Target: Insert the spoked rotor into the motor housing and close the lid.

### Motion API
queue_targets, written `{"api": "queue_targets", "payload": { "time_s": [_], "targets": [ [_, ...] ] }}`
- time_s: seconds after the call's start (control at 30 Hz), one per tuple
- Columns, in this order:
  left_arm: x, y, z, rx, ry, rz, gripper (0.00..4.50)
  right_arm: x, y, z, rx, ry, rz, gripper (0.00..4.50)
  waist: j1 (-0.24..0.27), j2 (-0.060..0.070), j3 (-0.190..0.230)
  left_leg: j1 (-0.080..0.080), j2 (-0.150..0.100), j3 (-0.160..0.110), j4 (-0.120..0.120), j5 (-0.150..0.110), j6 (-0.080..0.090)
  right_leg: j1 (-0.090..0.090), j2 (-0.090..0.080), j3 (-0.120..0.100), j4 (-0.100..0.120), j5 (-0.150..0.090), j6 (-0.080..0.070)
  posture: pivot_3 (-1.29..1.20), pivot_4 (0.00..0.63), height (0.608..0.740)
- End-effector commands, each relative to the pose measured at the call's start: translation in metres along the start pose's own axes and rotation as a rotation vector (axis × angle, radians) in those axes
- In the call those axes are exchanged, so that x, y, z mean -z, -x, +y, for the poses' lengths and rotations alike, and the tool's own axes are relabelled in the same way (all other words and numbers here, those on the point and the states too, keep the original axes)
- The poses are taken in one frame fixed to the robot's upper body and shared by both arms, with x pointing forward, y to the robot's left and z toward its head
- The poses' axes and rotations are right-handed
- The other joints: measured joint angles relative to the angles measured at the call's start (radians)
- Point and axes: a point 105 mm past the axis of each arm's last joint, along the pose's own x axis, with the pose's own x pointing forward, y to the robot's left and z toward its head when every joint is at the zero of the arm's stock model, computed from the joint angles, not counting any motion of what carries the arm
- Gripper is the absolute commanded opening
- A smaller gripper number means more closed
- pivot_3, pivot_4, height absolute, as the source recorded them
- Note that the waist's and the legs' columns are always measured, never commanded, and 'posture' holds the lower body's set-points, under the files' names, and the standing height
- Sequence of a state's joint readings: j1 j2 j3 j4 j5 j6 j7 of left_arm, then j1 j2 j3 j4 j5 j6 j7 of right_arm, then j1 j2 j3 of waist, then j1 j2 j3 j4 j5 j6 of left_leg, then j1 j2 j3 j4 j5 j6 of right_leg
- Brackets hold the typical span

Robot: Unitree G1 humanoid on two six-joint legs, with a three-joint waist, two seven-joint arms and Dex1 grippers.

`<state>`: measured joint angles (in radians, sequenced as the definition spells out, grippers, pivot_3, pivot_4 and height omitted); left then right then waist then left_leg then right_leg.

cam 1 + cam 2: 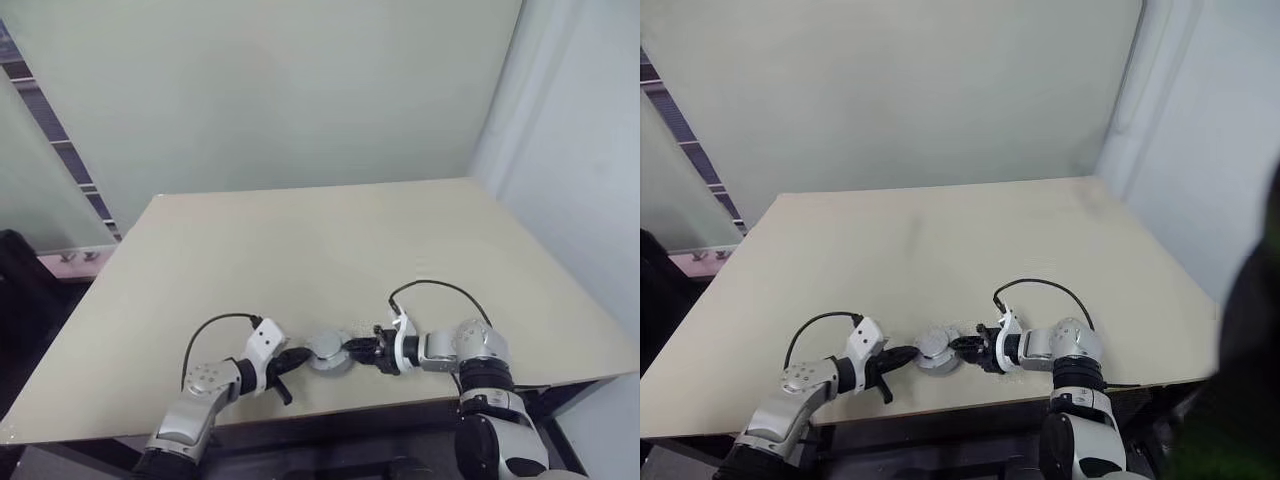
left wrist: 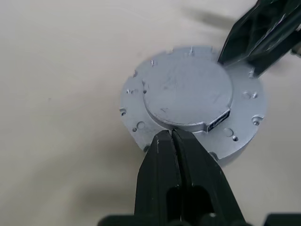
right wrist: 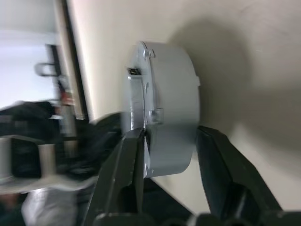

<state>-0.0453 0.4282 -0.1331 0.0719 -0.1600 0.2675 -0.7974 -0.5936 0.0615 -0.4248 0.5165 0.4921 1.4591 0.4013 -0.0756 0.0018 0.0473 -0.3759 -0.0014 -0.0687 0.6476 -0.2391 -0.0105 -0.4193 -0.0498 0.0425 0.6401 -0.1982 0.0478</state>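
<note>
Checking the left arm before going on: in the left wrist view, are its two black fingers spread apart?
No, the left gripper has its fingers pressed together, tips at the edge of the round grey metal housing.

A pale beige table [image 1: 300,250] with a smooth, matte top stands against a plain, light grey-green wall [image 1: 270,90] under soft, even light. To one side, a frosted glass panel [image 1: 35,190] runs along a dark vertical strip [image 1: 60,150] edged with pinkish blocks. On the opposite side, a white wall [image 1: 580,150] meets the back wall at a corner. Dark space shows beneath the table's near edge.
</note>
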Motion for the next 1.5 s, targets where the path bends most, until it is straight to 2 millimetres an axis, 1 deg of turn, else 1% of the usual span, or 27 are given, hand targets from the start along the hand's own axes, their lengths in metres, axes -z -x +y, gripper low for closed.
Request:
{"api": "queue_targets", "payload": {
  "time_s": [0.03,0.23,0.33,0.5,0.63,0.7,0.73,0.87,1.07,1.2,1.37,1.5],
  "targets": [
    [-0.015,-0.011,-0.009,0.033,-0.009,-0.051,0.0,0.012,-0.013,0.015,-0.043,0.012,0.059,1.27,0.0,0.0,0.0,0.0,0.0,0.0,0.0,0.0,0.0,0.0,0.0,0.0,0.0,0.0,0.0,0.0,0.0,0.74],
    [-0.021,-0.011,-0.007,0.013,0.001,-0.087,0.0,0.015,-0.014,0.013,-0.036,0.016,0.063,1.25,0.0,0.0,0.0,0.0,0.0,0.0,0.0,0.001,0.001,0.0,0.0,0.0,0.0,0.0,0.0,0.0,0.0,0.74],
    [-0.023,-0.01,-0.001,0.001,0.041,-0.085,0.59,0.015,-0.014,0.012,-0.029,0.02,0.059,1.25,0.0,0.0,0.0,-0.001,0.0,0.0,0.0,0.001,0.001,-0.001,0.0,0.0,0.0,0.0,0.0,0.0,0.0,0.74],
    [-0.031,-0.002,0.015,-0.067,0.099,-0.125,2.25,0.014,-0.014,0.011,-0.023,0.024,0.052,1.25,-0.001,0.0,0.0,-0.001,0.0,0.0,-0.001,0.001,0.001,-0.001,0.0,0.0,0.0,0.0,0.0,0.0,0.0,0.74],
    [-0.034,0.016,0.036,-0.143,0.172,-0.156,3.65,0.012,-0.013,0.012,-0.031,0.026,0.043,1.25,-0.002,0.0,0.0,-0.001,0.0,0.0,-0.001,0.001,0.002,-0.002,0.0,0.0,0.0,0.0,0.0,0.0,0.0,0.74],
    [-0.036,0.023,0.041,-0.162,0.226,-0.177,4.37,0.012,-0.013,0.013,-0.041,0.026,0.042,1.25,-0.014,0.0,0.0,-0.001,0.002,0.0,-0.001,0.001,0.002,-0.002,0.001,-0.001,0.0,0.0,0.0,0.0,0.0,0.74],
    [-0.036,0.026,0.044,-0.173,0.261,-0.189,4.5,0.012,-0.013,0.014,-0.048,0.026,0.041,1.24,-0.022,0.0,0.0,-0.001,0.002,0.0,-0.002,0.001,0.002,-0.002,0.001,-0.001,0.0,0.0,0.0,0.0,0.0,0.74],
    [-0.042,0.042,0.054,-0.22,0.436,-0.282,4.5,0.01,-0.013,0.02,-0.114,0.013,0.02,1.24,-0.031,-0.001,0.0,-0.001,0.002,0.0,-0.003,0.001,0.002,-0.003,0.001,-0.001,0.0,0.0,0.0,0.0,0.0,0.74],
    [-0.044,0.054,0.058,-0.235,0.672,-0.382,4.5,0.01,-0.012,0.031,-0.209,0.012,-0.004,1.24,-0.031,-0.002,0.001,-0.003,0.001,-0.001,-0.004,0.001,0.002,-0.004,0.001,-0.001,0.0,0.001,0.001,0.0,0.0,0.74],
    [-0.038,0.057,0.057,-0.253,0.786,-0.41,4.5,0.009,-0.01,0.042,-0.277,0.017,-0.02,1.23,-0.031,-0.003,0.001,-0.003,0.001,-0.001,-0.004,0.001,0.002,-0.004,0.001,-0.001,0.0,0.0,0.001,0.0,0.0,0.74],
    [-0.025,0.059,0.052,-0.261,0.917,-0.428,4.5,0.002,-0.004,0.057,-0.369,0.035,-0.061,1.22,-0.03,-0.003,0.002,-0.004,0.0,-0.001,-0.004,0.0,0.001,-0.004,0.001,0.0,-0.001,0.0,0.0,0.0,0.0,0.74],
    [-0.023,0.062,0.053,-0.265,1.026,-0.491,4.5,-0.003,0.0,0.066,-0.416,0.05,-0.091,1.22,-0.023,-0.005,0.002,-0.005,0.0,-0.002,-0.004,0.0,0.001,-0.005,0.001,-0.001,-0.002,0.0,0.0,0.0,0.0,0.74]
  ]
}}
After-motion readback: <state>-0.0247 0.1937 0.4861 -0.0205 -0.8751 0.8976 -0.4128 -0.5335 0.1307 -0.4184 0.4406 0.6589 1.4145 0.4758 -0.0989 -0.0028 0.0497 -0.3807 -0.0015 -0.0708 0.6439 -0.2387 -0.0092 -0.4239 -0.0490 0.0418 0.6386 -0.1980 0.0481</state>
